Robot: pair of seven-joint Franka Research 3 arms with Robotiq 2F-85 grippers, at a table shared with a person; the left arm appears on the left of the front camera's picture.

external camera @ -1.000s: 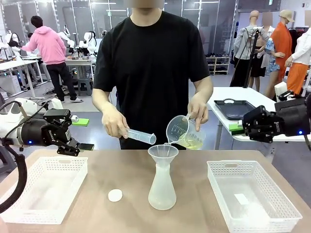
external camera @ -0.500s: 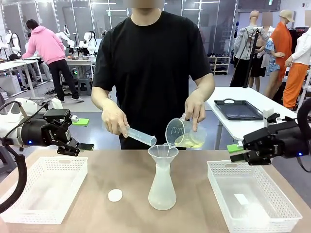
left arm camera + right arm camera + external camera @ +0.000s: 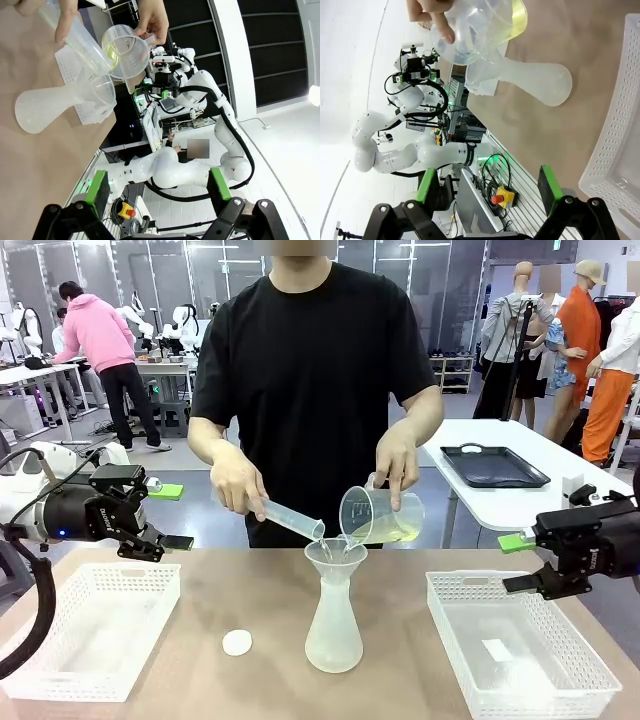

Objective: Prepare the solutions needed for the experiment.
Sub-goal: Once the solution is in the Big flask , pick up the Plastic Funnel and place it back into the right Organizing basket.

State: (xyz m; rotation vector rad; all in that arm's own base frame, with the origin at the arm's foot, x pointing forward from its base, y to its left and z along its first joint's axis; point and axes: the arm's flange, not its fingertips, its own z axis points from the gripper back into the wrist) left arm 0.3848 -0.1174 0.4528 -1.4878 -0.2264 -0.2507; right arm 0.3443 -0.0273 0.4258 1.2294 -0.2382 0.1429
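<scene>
The solutions (image 3: 398, 532) are held tilted over the funnel (image 3: 335, 552), between the released left gripper (image 3: 172, 516) and the nearer, likewise released right gripper (image 3: 517, 563).

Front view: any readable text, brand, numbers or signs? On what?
Nothing reads clearly.
Robot's left hand: white brand print on its black body, too blurred to read.
Robot's right hand: faint white print on its black body, too blurred to read.
Measuring cup: printed scale marks on its wall, too small to read.
</scene>
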